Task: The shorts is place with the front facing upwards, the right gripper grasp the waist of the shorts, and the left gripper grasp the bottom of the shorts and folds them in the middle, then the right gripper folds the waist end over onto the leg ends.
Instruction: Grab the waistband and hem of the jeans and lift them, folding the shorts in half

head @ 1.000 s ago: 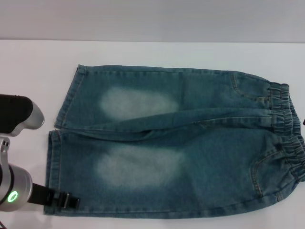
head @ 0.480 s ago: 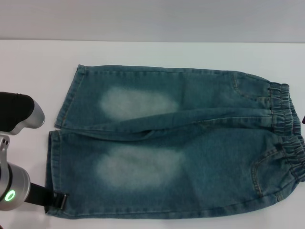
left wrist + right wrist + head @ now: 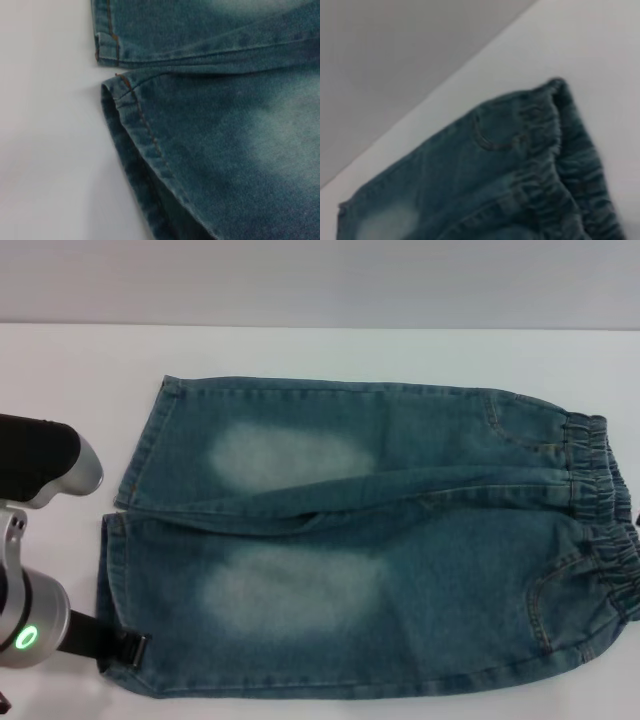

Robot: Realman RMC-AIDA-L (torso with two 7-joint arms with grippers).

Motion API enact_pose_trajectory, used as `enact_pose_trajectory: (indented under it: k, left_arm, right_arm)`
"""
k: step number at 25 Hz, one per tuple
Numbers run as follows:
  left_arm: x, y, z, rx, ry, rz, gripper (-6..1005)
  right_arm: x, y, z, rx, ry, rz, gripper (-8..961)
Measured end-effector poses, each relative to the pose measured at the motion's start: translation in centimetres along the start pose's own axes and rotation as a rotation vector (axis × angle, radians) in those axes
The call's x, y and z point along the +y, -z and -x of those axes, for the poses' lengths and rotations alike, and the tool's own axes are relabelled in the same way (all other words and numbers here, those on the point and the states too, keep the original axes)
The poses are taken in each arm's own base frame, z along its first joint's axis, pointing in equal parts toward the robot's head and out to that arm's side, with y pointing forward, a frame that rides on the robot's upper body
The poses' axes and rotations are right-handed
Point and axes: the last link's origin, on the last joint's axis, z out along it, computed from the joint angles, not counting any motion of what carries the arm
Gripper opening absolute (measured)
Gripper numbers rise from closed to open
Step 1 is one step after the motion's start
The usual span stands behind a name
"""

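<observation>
Left tool point(image 3: 128, 650) at near corner of the leg ends point(image 3: 118, 570), touching the hem; open or closed: can't tell. Right tool out of frame. Shorts point(image 3: 380, 540) flat, front up, on white tabletop point(image 3: 80, 380), waistband point(image 3: 600, 510) to the right. Plain grey wall point(image 3: 320, 280) behind.

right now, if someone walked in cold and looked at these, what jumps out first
The blue denim shorts fill most of the white table, spread flat with two pale faded patches on the thighs. The gathered waistband lies toward the robot's right and the leg ends toward its left. The left gripper, on the arm with the green glowing ring, sits at the near corner of the nearer hem.
</observation>
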Motion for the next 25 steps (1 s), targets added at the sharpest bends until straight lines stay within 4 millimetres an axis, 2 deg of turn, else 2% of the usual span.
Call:
enact_pose_trajectory:
  k: [8,25]
  left_arm:
    - [0.1,0.0,-0.3,0.001,-0.01,-0.001,3]
    - [0.2,0.1,-0.5,0.003,-0.022,-0.003,6]
  right_arm:
    - [-1.3,-0.2,-1.2,0.036,-0.032,-0.032,780]
    - [-1.7,-1.7,-1.6,0.08,-0.026,-0.03,778]
